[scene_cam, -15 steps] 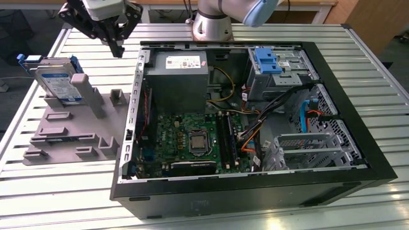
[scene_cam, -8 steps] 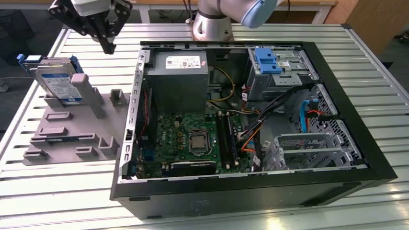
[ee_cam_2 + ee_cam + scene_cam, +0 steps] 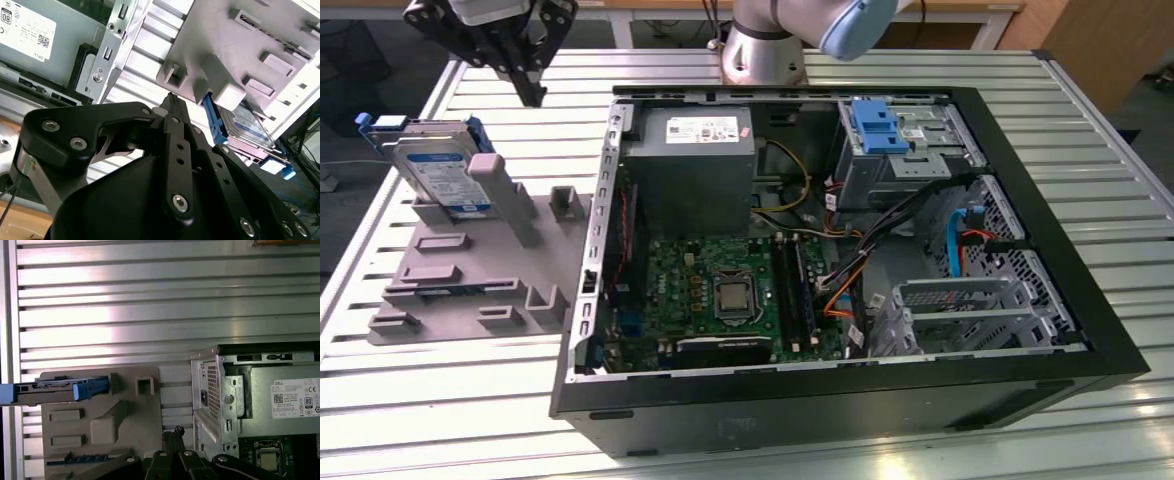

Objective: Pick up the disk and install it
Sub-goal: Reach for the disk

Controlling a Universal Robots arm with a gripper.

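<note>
Hovering near the disk on its fixture, fingers pressed together, empty.

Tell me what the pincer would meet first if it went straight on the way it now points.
The pincer would probably meet the slatted table, in the strip between the grey fixture block and the computer case. Depth is unclear, so the block's edge may come first.

The bench is ribbed, brushed metal with a soft sheen. The fixture block looks matt grey plastic; the carrier on the disk is smooth blue plastic.
</note>
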